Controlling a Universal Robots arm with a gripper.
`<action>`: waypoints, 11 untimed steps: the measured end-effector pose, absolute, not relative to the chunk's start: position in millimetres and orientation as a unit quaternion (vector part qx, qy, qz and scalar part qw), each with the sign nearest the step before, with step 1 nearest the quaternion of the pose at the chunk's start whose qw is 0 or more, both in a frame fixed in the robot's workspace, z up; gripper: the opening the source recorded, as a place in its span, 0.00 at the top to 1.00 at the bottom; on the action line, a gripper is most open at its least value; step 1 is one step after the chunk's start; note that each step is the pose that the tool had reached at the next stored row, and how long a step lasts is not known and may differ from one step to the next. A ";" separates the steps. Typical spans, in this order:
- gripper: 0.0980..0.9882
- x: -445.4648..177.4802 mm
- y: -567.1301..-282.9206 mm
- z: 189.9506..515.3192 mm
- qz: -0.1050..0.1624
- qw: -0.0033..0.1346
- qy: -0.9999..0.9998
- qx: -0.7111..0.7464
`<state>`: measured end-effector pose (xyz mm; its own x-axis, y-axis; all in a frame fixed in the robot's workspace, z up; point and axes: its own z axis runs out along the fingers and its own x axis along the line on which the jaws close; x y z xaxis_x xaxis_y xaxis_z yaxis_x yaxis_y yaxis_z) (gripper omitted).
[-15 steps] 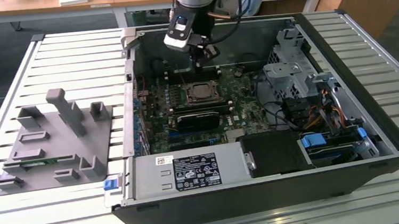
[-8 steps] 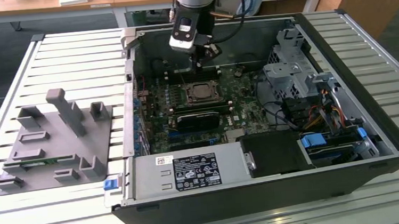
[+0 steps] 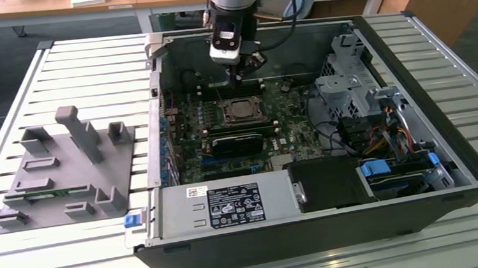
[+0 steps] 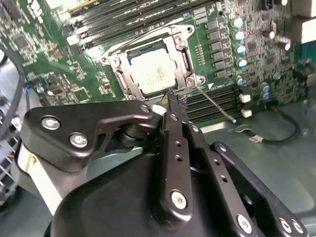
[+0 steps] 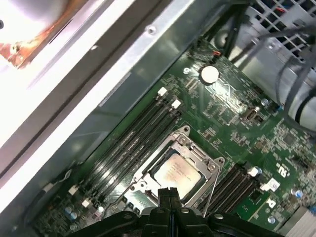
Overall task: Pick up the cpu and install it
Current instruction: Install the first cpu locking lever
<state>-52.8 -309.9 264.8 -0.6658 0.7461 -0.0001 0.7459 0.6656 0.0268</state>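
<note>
The cpu (image 3: 239,110) lies flat in the motherboard's metal-framed socket (image 3: 238,101), its silver-grey top facing up; both wrist views show it there too: cpu (image 4: 153,71), cpu (image 5: 178,172). My gripper (image 3: 239,76) hangs just above the board at the socket's far edge, inside the open computer case. Its two black fingers press together with nothing between them, as seen at the gripper (image 4: 174,96) and the gripper (image 5: 168,193). The tips sit beside the socket frame, apart from the chip. A thin socket lever (image 4: 215,106) sticks out alongside the frame.
The open case wall (image 3: 160,82) surrounds the board. Memory slots (image 5: 133,138) flank the socket. A power supply (image 3: 227,205) fills the near side, and a drive cage (image 3: 346,84) with cables stands at the exterior view's right. A grey fixture (image 3: 63,173) sits on the slatted table.
</note>
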 end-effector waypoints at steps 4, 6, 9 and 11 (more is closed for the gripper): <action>0.99 -52.8 -309.8 264.3 0.012 0.005 0.927 0.375; 0.99 -52.8 -309.9 264.0 0.012 0.005 0.934 0.358; 0.99 -52.8 -309.8 263.8 0.013 0.005 0.943 0.333; 0.99 -52.8 -309.8 263.8 0.013 0.004 0.949 0.316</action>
<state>-52.8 -309.8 263.8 -0.7999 0.6001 -0.0003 0.5999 0.7997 0.0266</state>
